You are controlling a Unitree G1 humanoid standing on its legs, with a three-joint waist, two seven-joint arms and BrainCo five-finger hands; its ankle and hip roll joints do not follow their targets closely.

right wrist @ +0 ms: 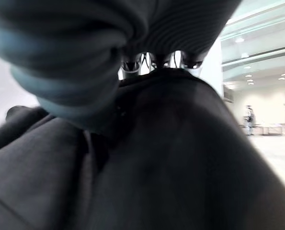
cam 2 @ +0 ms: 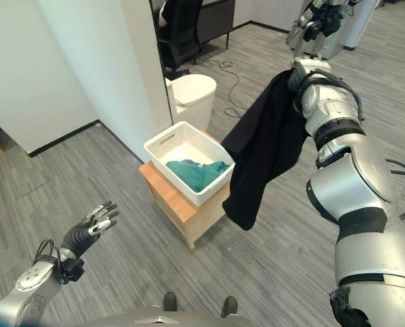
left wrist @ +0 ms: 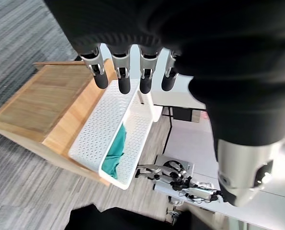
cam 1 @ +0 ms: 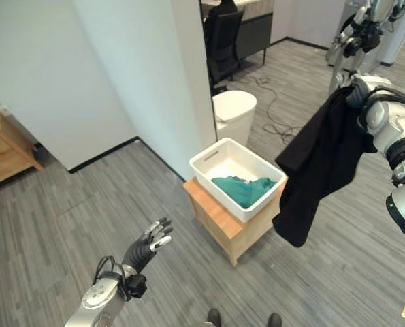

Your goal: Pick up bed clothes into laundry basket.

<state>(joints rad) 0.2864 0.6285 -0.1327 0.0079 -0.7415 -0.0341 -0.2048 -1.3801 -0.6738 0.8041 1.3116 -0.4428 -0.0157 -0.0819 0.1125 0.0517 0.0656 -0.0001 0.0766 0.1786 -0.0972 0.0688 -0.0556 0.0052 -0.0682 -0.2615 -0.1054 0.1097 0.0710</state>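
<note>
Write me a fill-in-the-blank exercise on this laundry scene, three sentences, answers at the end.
1. The black garment hangs from the robot's ____ hand.
2. The white perforated plastic basket stands on a small ____ table.
3. The crumpled cloth already inside the basket is ____ in colour, while the left hand, fingers straight, holds nothing.

Missing words: right; wooden; teal

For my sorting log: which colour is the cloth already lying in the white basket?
Teal green cloth in the white basket; the left eye view shows it best.
</note>
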